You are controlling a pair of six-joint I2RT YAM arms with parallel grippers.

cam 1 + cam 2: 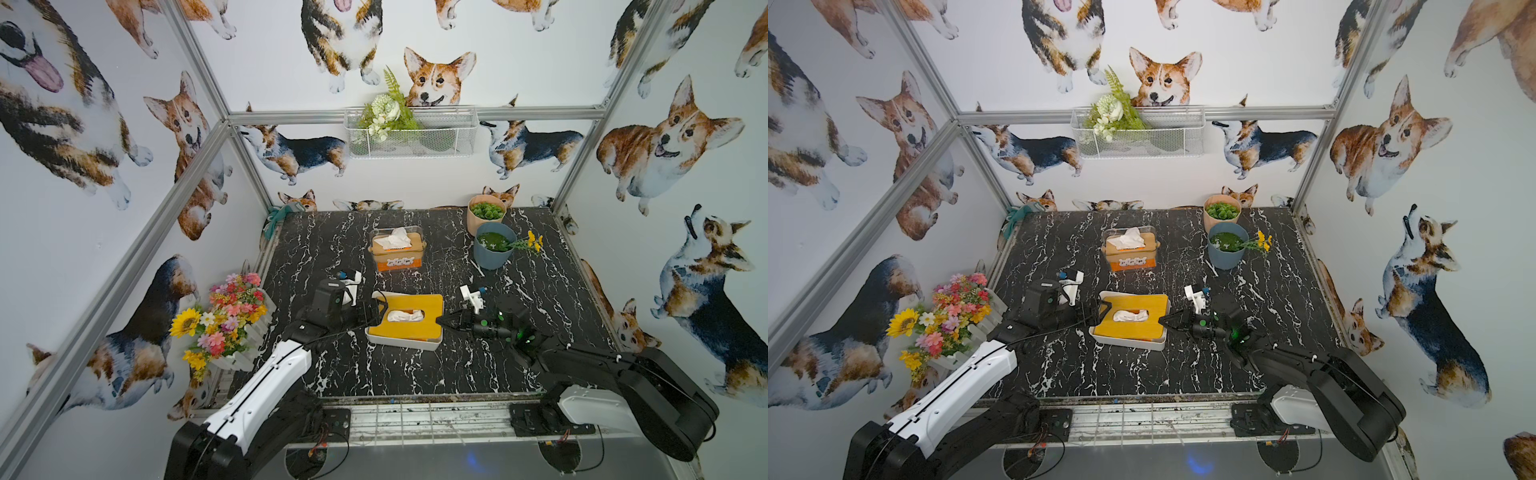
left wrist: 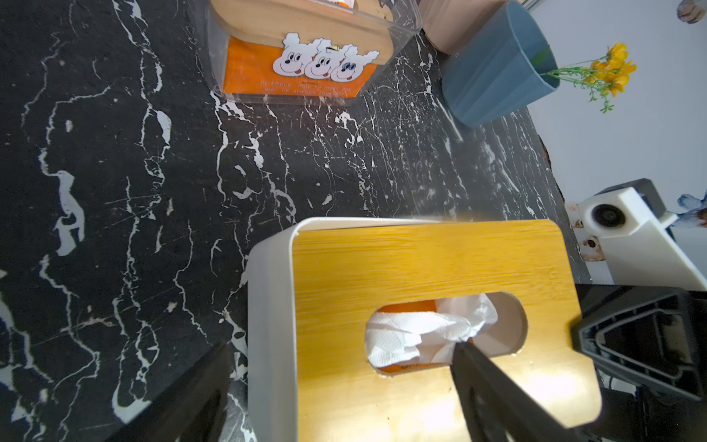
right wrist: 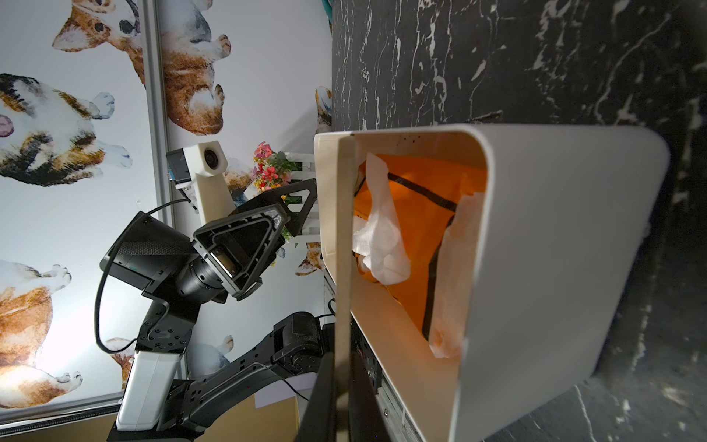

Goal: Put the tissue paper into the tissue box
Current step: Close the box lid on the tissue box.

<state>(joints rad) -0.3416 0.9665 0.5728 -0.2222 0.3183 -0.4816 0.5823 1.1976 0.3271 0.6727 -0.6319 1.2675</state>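
Note:
The white tissue box (image 1: 402,341) with its yellow wooden lid (image 1: 428,322) sits mid-table in both top views (image 1: 1128,340). White tissue paper (image 1: 405,316) bunches in the lid's slot (image 2: 421,333). My left gripper (image 1: 380,311) stands open at the box's left end. One finger (image 2: 497,394) lies over the lid with its tip at the tissue, and the other finger (image 2: 191,402) is outside the box wall (image 2: 267,306). My right gripper (image 1: 439,321) is shut on the lid's right edge (image 3: 344,248), holding it slightly raised. An orange tissue pack (image 3: 421,229) shows inside.
A clear tissue box (image 1: 397,249) with an orange pack stands behind. A blue pot (image 1: 492,251) and a pink pot (image 1: 485,214) are at the back right. A flower basket (image 1: 224,320) sits by the left arm. A wire basket (image 1: 409,133) hangs on the back wall.

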